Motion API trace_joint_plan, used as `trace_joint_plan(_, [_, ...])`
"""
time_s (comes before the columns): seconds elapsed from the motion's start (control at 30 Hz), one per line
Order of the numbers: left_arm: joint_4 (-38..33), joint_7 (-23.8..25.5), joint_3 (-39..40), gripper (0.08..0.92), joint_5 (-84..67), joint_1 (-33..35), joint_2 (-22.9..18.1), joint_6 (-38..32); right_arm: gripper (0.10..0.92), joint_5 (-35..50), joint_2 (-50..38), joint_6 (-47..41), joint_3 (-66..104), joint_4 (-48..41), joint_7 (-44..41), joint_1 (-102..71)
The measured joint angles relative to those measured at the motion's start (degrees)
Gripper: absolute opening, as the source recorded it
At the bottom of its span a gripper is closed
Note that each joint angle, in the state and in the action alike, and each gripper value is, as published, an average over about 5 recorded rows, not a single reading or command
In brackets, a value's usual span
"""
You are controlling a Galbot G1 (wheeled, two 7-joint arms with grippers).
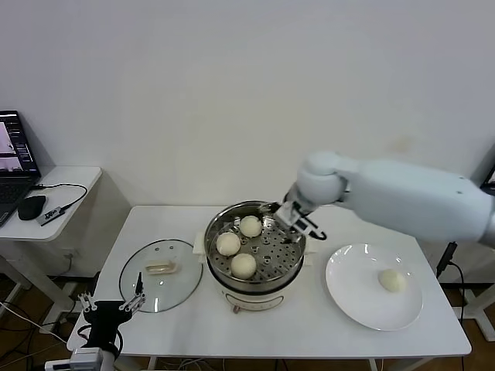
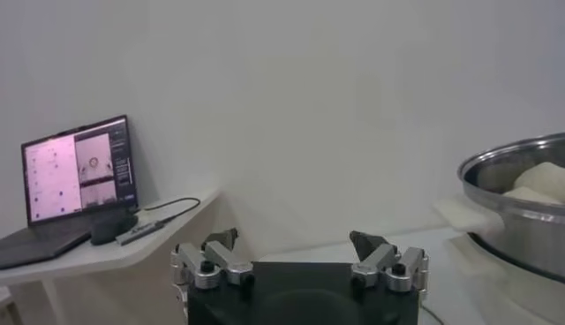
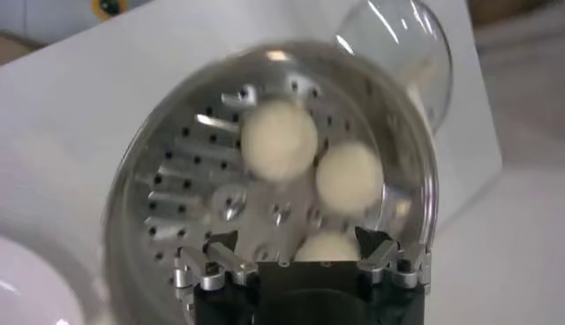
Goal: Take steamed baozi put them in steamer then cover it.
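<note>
Left hand [image 1: 108, 308] idle | baozi [image 1: 243, 265] smooth, cream-white, round | steamer [image 1: 255, 284] shiny

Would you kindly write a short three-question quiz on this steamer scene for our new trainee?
1. How many round cream-white buns lie on the perforated tray of the shiny steel steamer pot?
2. True or false: the round clear glass lid already covers the pot.
3. Which arm's tool hangs over the pot: A) left, B) right?

Key:
1. Three; a fourth bun remains on the flat white plate.
2. False: it lies on the white table, to the robot's left of the pot.
3. B: the right tool is open above the tray; the left tool waits, open, at the table's near left corner.
</note>
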Motion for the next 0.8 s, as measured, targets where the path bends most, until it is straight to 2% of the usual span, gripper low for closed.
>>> trace_joint_plan(0.37, [0.65, 0.04, 1.92, 0.823, 0.37, -0.72, 1.63, 0.06, 0.823, 2.54, -17.00, -9.01, 5.39, 2.81, -2.48, -4.03])
trace_joint_plan(0.63, [1.31, 0.04, 3.69, 0.823, 1.10, -1.43, 2.24, 0.06, 0.823, -1.72, -28.34, -8.52, 13.89, 2.62, -4.38, -15.20])
trace_joint_plan(0.8, [1.51, 0.05, 4.20, 0.823, 1.34, -1.51, 2.43, 0.08, 0.823, -5.11, -31.88, -7.27, 23.73, 1.20, -4.70, -26.99])
